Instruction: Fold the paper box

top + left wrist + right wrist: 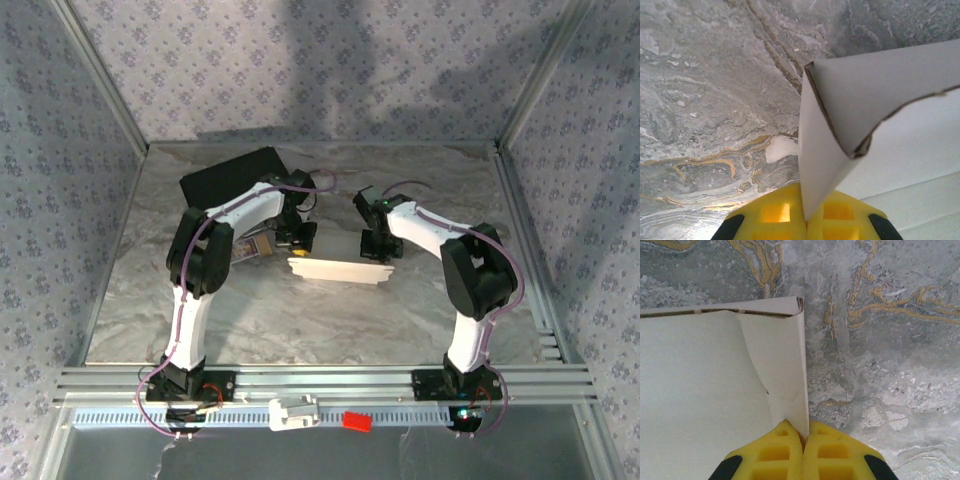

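A grey marbled tabletop (300,320) with gold veins sits inside an aluminium frame hung with patterned cloth walls (300,60); the far part of the cloth lies in shadow. A black case (225,178) lies at the back left, its near corner covered by the left arm; beside that arm's elbow a small printed card (252,248) peeks out, too small to read. On the front rail a white piece (293,411) and a red piece (357,421) are hard to identify.

The paper box (340,269) lies near the middle of the tabletop between the two arms; from above, its long axis runs left to right, tilting a little toward the near side at the right end; its back edge is hidden only at the ends, under both wrists.

The left end effector (297,243) is at the box's left end; in the left wrist view its yellow pads (775,212) are pinched together on a raised white flap of the paper box (840,115), which stands up from the pads and bends over at a creased corner; the rest of the sheet runs off the right edge of that view.

The right end effector (378,252) is at the box's right end; in the right wrist view its pads (830,452) are clamped tight on the upright end wall of the paper box (700,390), with a torn-looking fold line beside the pinch; the box's floor is cut off at the left.
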Robot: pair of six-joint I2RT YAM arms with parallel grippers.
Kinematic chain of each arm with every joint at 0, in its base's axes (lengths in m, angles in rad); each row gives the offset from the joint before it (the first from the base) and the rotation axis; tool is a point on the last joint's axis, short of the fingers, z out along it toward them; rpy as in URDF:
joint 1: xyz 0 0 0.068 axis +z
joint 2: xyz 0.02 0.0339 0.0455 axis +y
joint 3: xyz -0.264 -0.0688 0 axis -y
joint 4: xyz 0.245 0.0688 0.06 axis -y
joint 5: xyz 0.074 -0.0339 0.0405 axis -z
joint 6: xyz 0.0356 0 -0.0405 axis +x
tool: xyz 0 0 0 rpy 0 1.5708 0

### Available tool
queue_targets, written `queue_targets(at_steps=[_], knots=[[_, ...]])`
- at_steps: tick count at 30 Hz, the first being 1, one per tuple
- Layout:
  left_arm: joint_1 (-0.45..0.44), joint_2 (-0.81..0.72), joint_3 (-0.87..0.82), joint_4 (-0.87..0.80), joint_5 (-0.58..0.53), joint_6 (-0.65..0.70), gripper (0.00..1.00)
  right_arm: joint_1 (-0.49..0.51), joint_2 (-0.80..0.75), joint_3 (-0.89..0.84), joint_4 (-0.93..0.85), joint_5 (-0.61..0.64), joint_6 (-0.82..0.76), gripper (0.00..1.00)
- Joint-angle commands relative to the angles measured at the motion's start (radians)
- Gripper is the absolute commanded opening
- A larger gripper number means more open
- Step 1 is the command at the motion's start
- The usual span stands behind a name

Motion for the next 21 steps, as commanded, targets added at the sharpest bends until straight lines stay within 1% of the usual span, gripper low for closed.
queue_targets(at_steps=[1,3,4,6,9,12,15,16,17,19,21], knots=[[-0.002,-0.007,0.007,0.113,-0.098,-0.021,0.00,0.005,0.020,-0.023,-0.007,-0.061,0.018,0.03],[-0.002,-0.003,0.019,0.104,-0.110,-0.015,0.00,-0.009,0.017,-0.056,0.077,-0.125,-0.045,0.12],[-0.004,-0.002,0.023,0.099,-0.113,-0.012,0.00,-0.016,0.020,-0.059,0.082,-0.134,-0.058,0.15],[-0.006,-0.003,0.024,0.095,-0.117,-0.006,0.00,-0.036,0.020,-0.073,0.115,-0.198,-0.091,0.22],[-0.007,-0.015,0.012,0.095,-0.130,0.004,0.00,-0.054,0.018,-0.121,0.177,-0.301,-0.113,0.30],[-0.006,-0.024,0.003,0.096,-0.126,0.019,0.00,-0.053,0.034,-0.121,0.158,-0.325,-0.107,0.32],[0.003,-0.031,-0.012,0.123,-0.106,0.020,0.00,-0.053,0.058,-0.121,0.163,-0.316,-0.084,0.32],[0.004,-0.030,-0.014,0.126,-0.100,0.021,0.00,-0.052,0.077,-0.114,0.167,-0.316,-0.080,0.31],[0.003,-0.028,-0.014,0.128,-0.095,0.022,0.00,-0.049,0.096,-0.100,0.157,-0.306,-0.076,0.27],[0.003,-0.032,-0.014,0.128,-0.095,0.031,0.00,-0.044,0.118,-0.052,0.120,-0.259,-0.066,0.11],[0.005,-0.044,-0.012,0.121,-0.109,0.039,0.00,-0.039,0.091,-0.043,0.105,-0.198,-0.051,0.01]])
